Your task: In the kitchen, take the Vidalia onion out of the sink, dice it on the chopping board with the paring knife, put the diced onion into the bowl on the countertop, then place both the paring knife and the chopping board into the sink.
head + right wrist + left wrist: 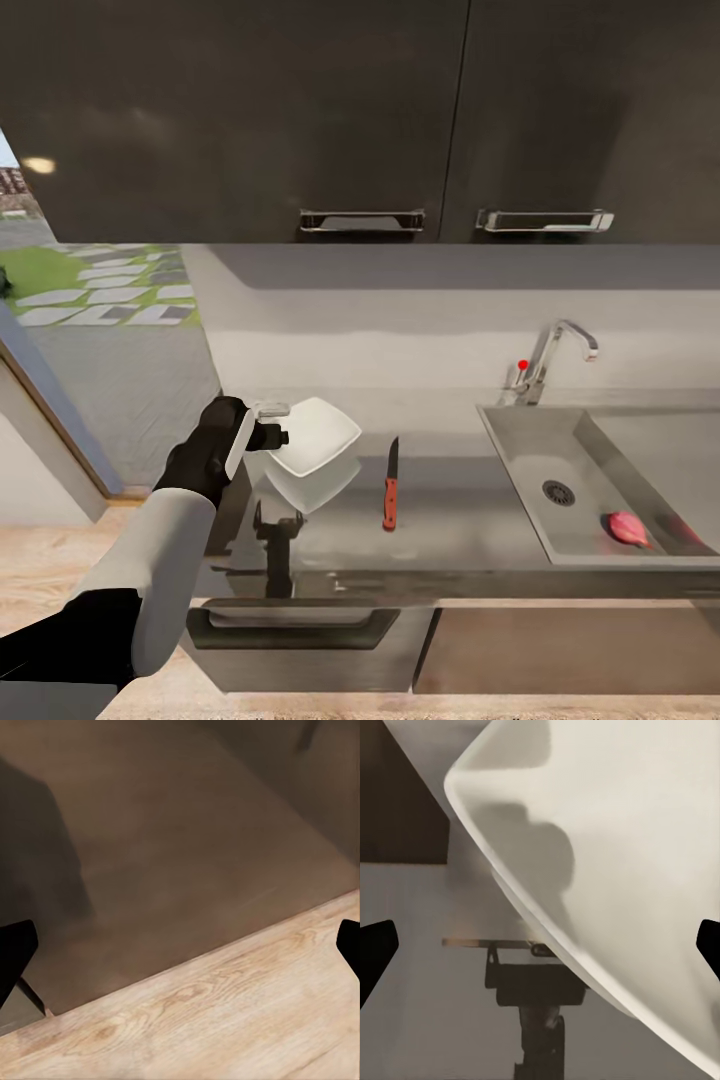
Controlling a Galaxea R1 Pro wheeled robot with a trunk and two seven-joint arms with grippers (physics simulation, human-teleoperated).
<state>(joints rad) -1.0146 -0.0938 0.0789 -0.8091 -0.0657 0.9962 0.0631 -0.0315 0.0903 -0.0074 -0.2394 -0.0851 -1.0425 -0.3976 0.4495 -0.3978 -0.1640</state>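
White and glossy, the bowl (318,433) stands on the bench (450,520) under my wide-open left jaws (278,422), clear of the paring knife (390,488). My right jaws stand wide over wooden floor. The Vidalia onion (629,528) waits in the sink (520,470).

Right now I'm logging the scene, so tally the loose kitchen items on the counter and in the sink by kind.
White bowl: 1, at the left gripper
Paring knife: 1, on the countertop
Vidalia onion: 1, in the sink
Total: 3
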